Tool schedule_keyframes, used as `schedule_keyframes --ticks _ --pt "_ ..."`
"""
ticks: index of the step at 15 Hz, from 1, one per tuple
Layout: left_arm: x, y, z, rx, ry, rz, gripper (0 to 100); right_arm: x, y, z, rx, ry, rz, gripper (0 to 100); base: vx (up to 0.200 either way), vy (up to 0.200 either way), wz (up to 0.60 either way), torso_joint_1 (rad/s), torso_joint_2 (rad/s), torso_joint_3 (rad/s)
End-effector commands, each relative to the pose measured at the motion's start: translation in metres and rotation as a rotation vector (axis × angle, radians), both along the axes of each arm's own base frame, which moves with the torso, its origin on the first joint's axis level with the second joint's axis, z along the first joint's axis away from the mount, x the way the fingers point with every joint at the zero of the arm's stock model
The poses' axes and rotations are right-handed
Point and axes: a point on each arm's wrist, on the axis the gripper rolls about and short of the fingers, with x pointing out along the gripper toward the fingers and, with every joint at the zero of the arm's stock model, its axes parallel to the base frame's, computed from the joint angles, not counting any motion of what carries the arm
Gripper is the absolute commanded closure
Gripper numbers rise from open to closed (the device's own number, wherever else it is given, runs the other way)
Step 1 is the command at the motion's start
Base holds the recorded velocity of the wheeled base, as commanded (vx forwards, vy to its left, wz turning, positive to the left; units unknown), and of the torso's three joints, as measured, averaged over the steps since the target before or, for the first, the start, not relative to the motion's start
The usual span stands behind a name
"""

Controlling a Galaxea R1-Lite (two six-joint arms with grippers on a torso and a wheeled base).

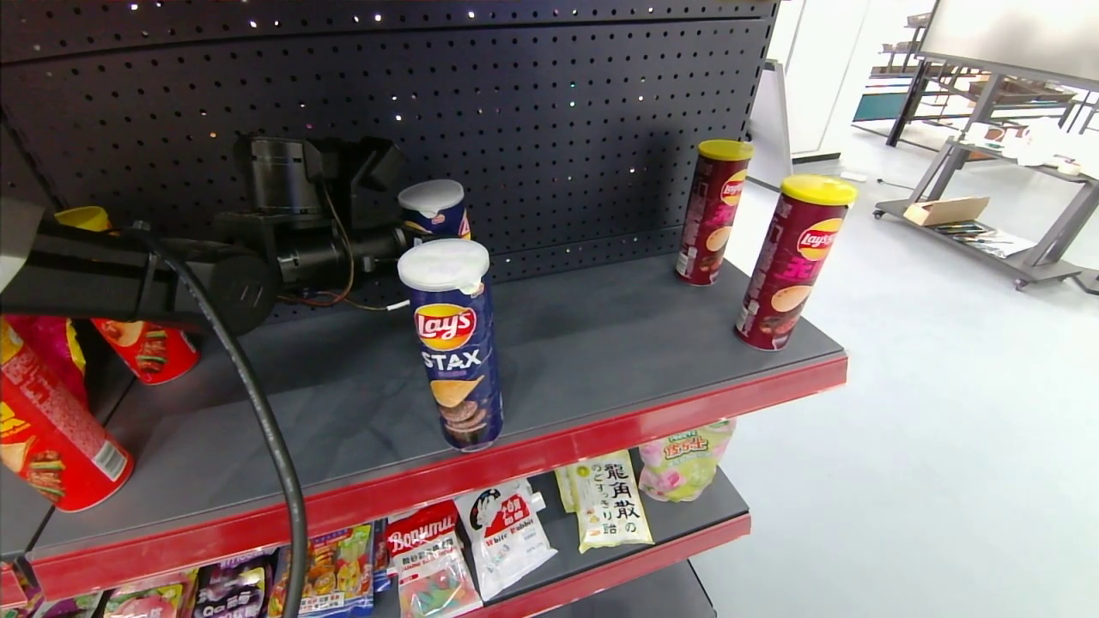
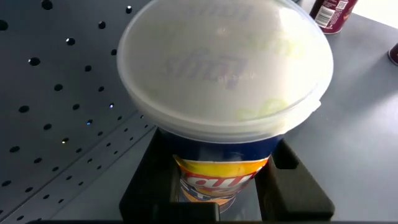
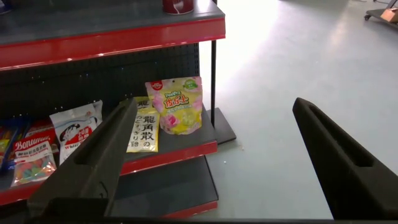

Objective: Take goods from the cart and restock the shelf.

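At the back of the upper shelf [image 1: 618, 343], hard by the black pegboard [image 1: 558, 112], a blue can [image 1: 434, 204] with a white lid sits between the fingers of the left gripper [image 2: 221, 193]. The left wrist view looks down on the lid, with one dark finger [image 2: 152, 183] against one side of the can's body and its mate against the other, so the jaws are closed on the can below its lid. The can stands upright. Whether its base touches the shelf cannot be told, since its lower part is hidden in the head view.

A second blue can [image 1: 453, 343] of the same kind hides it. This one stands upright on the shelf just in front of the held one, near the red front edge, and covers the held can's lower body and the fingertips. Well apart to the right, two maroon cans [image 1: 794, 262] with yellow lids stand upright, one near the shelf's front corner and the other farther back by the pegboard. To the left, behind and below the arm, are red cans [image 1: 51, 438], the nearest tilted.

The right gripper [image 3: 214, 104] hangs lower down with its jaws spread wide and nothing between them, facing the lower shelf [image 3: 168, 155]. Snack bags [image 3: 174, 102] lie along that shelf, with pale floor [image 3: 298, 56] beside it.
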Motion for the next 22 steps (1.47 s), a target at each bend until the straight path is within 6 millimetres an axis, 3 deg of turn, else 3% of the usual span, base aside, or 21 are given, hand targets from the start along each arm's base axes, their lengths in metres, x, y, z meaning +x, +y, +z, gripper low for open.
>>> schedule_keyframes --ticks 1,7,8,16,22 --pt "-0.002 -0.002 0.002 -0.002 -0.006 -0.005 100 0.0 0.0 0.0 0.0 0.0 0.001 0 0.0 0.0 0.0 0.0 0.0 0.0" --pt "-0.002 -0.001 0.0 0.002 0.004 -0.002 100 0.0 0.0 0.0 0.0 0.0 0.001 0 0.0 0.0 0.0 0.0 0.0 0.0" --pt "-0.003 -0.001 0.0 0.002 0.004 -0.002 0 0.0 0.0 0.0 0.0 0.0 0.001 0 0.0 0.0 0.0 0.0 0.0 0.0" --pt "-0.019 0.008 0.005 0.003 0.01 0.012 0 0.0 0.0 0.0 0.0 0.002 0.001 0 0.0 0.0 0.0 0.0 0.0 0.0" --pt "-0.072 0.053 -0.01 0.025 0.115 0.105 0 0.0 0.0 0.0 0.0 0.0 0.001 0 0.0 0.0 0.0 0.0 0.0 0.0"
